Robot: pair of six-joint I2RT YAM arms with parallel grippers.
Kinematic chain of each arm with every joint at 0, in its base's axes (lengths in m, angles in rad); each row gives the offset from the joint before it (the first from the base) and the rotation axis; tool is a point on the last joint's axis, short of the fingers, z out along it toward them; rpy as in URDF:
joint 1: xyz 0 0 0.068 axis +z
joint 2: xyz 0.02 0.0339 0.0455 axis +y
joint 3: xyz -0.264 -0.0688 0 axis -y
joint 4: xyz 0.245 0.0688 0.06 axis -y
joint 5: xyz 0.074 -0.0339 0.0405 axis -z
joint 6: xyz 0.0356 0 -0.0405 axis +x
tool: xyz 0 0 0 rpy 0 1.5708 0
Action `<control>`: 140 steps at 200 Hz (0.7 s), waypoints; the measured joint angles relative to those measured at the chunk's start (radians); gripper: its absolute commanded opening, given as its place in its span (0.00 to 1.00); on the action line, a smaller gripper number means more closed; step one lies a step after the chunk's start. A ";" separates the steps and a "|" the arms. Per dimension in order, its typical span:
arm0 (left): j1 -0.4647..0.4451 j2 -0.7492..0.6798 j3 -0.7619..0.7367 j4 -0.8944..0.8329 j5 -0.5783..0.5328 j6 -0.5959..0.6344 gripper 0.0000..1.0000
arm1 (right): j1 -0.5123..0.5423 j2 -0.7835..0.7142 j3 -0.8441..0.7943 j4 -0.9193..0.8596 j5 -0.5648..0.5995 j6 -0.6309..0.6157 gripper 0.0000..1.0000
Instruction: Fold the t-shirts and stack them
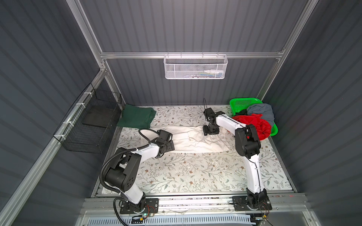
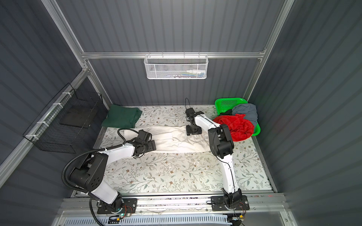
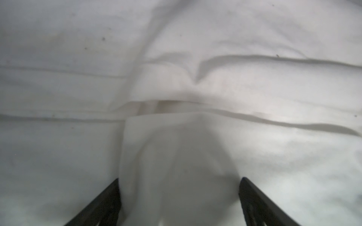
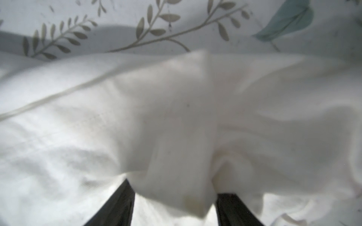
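I see the white shirt spread across the table, my left gripper open astride a fold, my right gripper around a bunch, whether clamped I cannot tell.

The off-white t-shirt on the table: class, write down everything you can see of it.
The off-white t-shirt is soft, thin-looking cloth, creased, with a hemmed edge visible in the right wrist view. It lies spread across the middle of the floral table cover, long side running left to right, rumpled towards its right end. The left hand, open, and the right hand are down on it towards its two ends, each with a raised fold between its fingers; whether the right one grips is unclear.
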 measured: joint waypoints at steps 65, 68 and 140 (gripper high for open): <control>-0.047 -0.087 -0.076 -0.027 0.035 -0.029 0.87 | 0.004 0.108 0.205 -0.061 -0.060 -0.024 0.47; -0.049 -0.092 -0.079 -0.032 0.036 -0.029 0.87 | 0.005 0.114 0.214 -0.062 -0.066 -0.024 0.48; -0.246 -0.169 -0.098 -0.224 0.004 -0.104 0.91 | -0.018 0.164 0.393 -0.075 -0.224 -0.006 0.72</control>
